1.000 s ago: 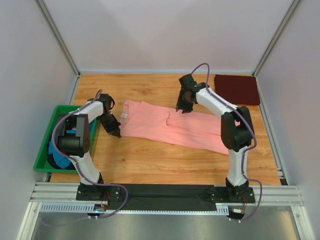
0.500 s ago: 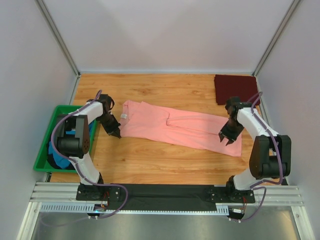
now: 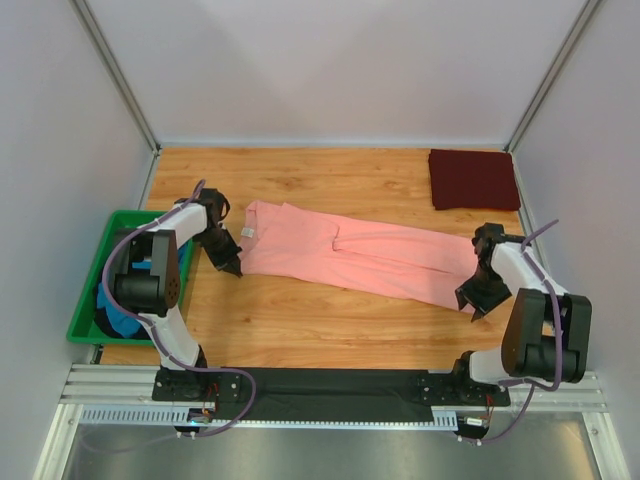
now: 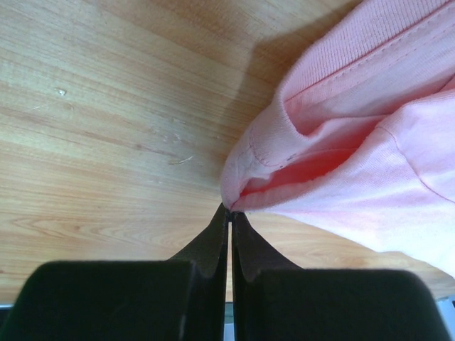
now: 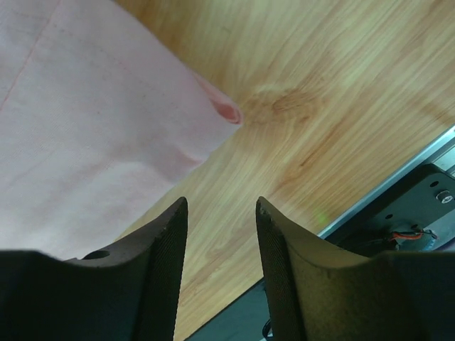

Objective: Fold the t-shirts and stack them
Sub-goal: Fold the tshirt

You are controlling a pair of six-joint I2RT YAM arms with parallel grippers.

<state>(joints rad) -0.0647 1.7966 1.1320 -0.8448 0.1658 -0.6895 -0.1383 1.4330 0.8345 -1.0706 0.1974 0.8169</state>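
Teal-blue t-shirt (image 3: 122, 318) — bunched inside the green bin (image 3: 88, 285).

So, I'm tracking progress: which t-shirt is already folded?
The dark maroon t-shirt, a neat rectangle far right; the salmon-pink t-shirt lies stretched out and the teal-blue t-shirt is bunched in the green bin.

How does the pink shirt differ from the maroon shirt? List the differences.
The pink shirt lies stretched out long across the table; the maroon shirt is folded into a compact rectangle at the far right corner.
The left gripper pinches the pink shirt's end; no gripper touches the maroon shirt.
The pink shirt is pale, the maroon shirt dark.
Both rest on the wooden table.
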